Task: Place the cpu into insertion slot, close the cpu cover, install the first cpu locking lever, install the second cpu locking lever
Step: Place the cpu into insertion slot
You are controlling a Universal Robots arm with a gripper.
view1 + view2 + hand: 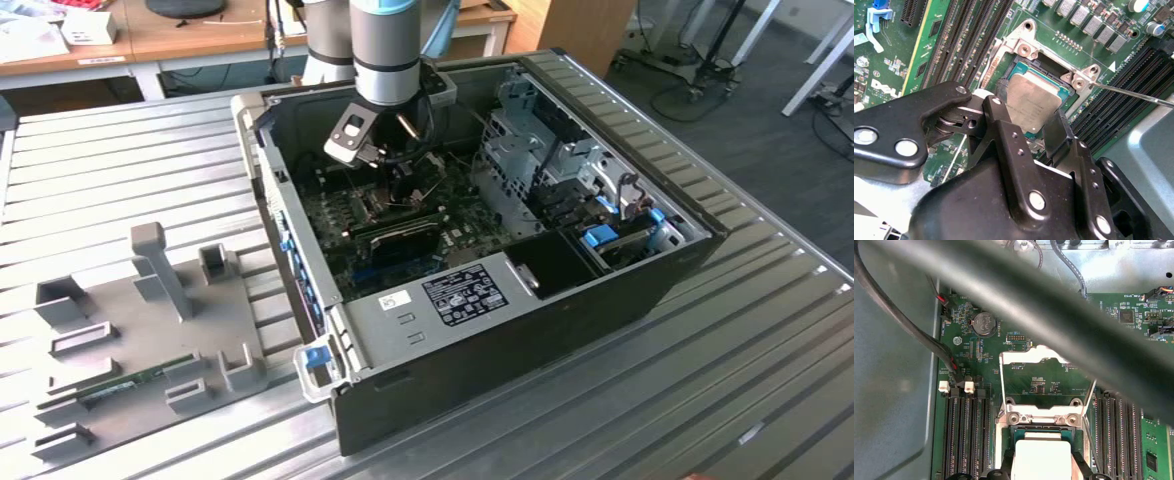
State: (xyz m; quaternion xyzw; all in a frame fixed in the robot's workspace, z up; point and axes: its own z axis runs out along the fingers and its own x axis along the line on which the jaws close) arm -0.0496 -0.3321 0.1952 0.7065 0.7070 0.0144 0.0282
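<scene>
Exterior view: arm (387, 60) reaches down into open computer case (534, 350) lying on slatted metal surface (747, 380). Jaws low over green board. Grey fixture tray (147, 340) at exterior view's left, apart from case.

Second wrist view: jaws clamped on cpu (1031, 102), black fingers (1056, 131) on opposite edges. cpu over insertion slot (1026, 50); cannot tell whether seated. Thin lever rod (1134, 95) juts out beside slot.

First wrist view: cpu (1041, 460) at insertion slot (1039, 417). cpu cover (1019, 355) swung up, open. Black memory slots (964, 435) flank socket.
</scene>
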